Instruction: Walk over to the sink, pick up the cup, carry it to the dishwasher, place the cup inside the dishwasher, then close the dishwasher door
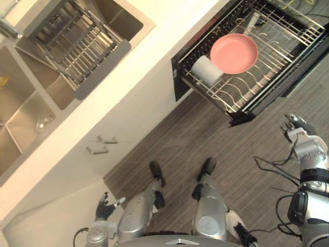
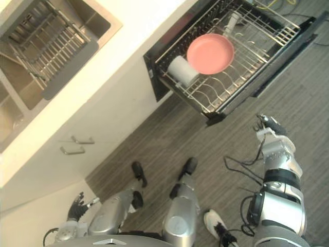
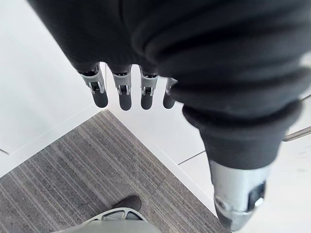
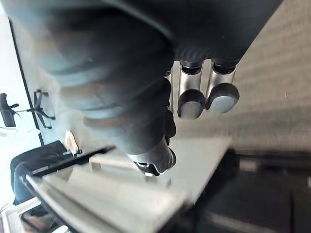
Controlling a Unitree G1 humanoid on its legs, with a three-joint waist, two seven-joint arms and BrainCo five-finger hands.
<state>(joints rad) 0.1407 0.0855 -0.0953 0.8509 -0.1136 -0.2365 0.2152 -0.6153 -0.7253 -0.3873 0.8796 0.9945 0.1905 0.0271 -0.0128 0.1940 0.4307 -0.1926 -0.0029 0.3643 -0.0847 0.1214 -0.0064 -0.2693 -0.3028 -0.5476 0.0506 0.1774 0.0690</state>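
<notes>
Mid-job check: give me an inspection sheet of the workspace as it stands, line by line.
Surface: pale counter runs from the sink towards the dishwasher.
Job's things: white cup lies on its side in the pulled-out dishwasher rack; the dishwasher is open.
Clutter: pink plate beside the cup; grey drain rack across the sink.
Hands: left hand low by the cabinet, open, holding nothing; right hand near the rack's front corner, nearly closed, holding nothing.
Cables: yellow cable on the floor beyond the rack.
Surroundings: striped grey floor; two cabinet handles below the counter.
</notes>
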